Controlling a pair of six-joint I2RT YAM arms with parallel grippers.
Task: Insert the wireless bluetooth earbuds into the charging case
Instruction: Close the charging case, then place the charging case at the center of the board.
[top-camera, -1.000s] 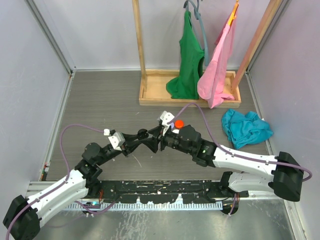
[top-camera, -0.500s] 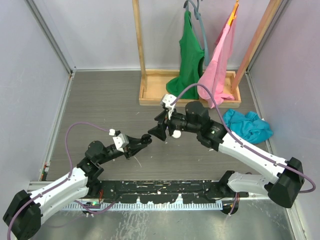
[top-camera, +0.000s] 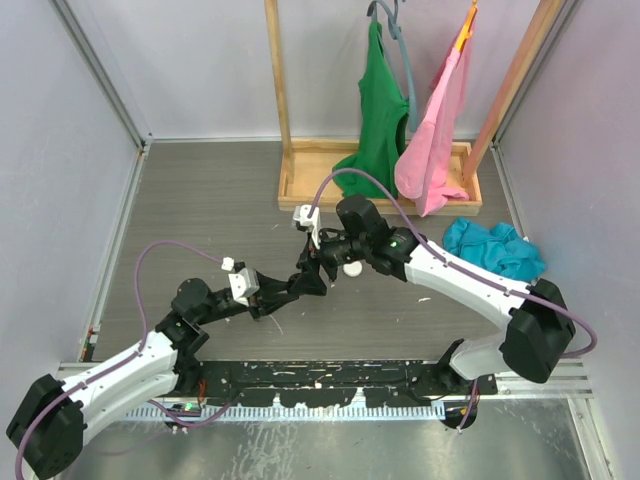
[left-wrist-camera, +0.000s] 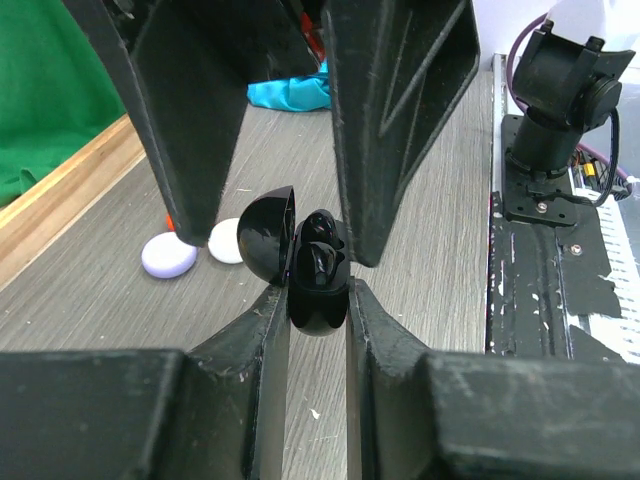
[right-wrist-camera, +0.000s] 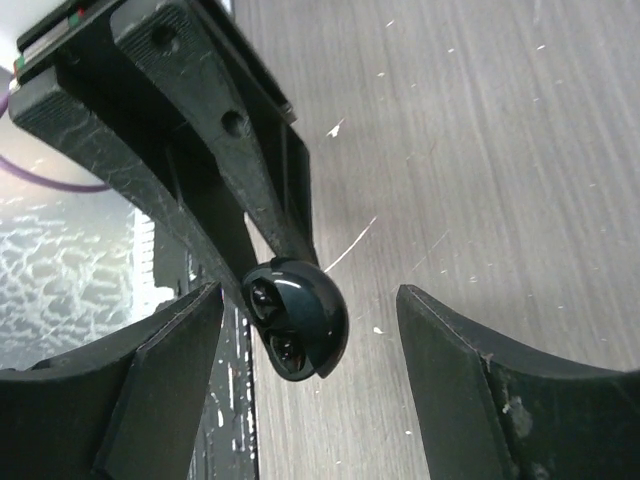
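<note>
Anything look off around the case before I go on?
Nothing damaged or spilled. The black charging case, lid open, is pinched in the left gripper, with the open right gripper straddling it. A lilac piece and a white piece lie loose on the table beyond, and a teal cloth lies crumpled near the rack.

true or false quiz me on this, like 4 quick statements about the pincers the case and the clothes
1. The left pincer is shut on the black charging case. True.
2. The case's lid is closed. False: it is hinged open.
3. The right pincer is open, one finger on each side of the case. True.
4. The teal cloth hangs on the wooden rack. False: it lies crumpled on the table. The green garment and the pink garment are the ones that hang there.
</note>
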